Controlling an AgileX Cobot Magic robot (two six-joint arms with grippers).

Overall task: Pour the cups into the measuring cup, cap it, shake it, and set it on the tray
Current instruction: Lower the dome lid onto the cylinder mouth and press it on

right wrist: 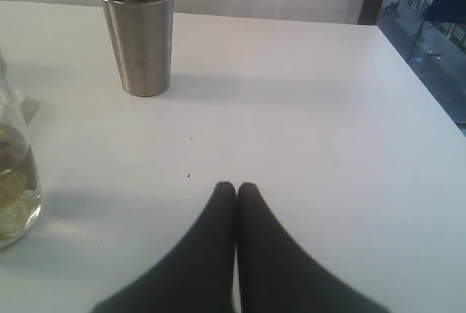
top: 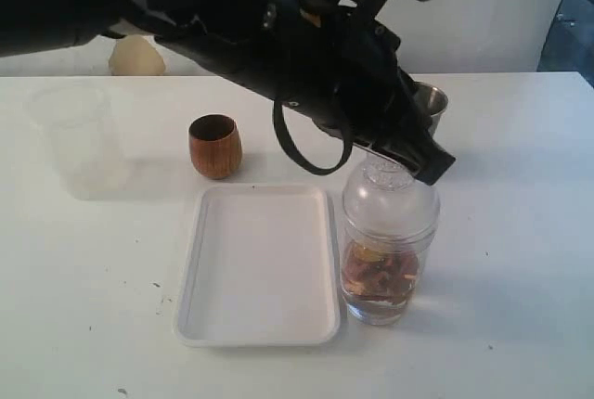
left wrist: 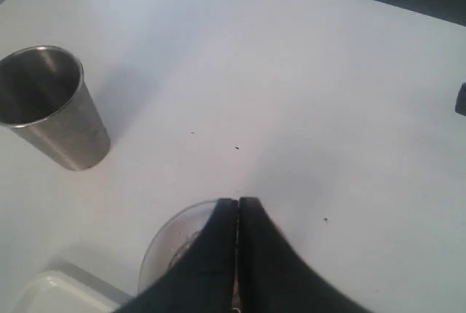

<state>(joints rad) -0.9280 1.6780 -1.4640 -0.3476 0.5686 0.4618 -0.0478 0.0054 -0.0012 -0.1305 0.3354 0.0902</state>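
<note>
The measuring cup stands just right of the tray, holding brownish pieces in liquid, with the clear dome lid on top. My left gripper reaches across the middle and sits shut at the lid's top; in the left wrist view its tips lie over the lid. The steel tumbler stands behind, partly hidden by the arm, and shows in both wrist views. The wooden cup stands upright behind the tray. My right gripper is shut, empty, well above bare table.
A frosted unmarked cup stands at the far left. A cream rounded object lies at the back left edge. The measuring cup's base shows at the edge of the right wrist view. The tray's corner appears in the left wrist view.
</note>
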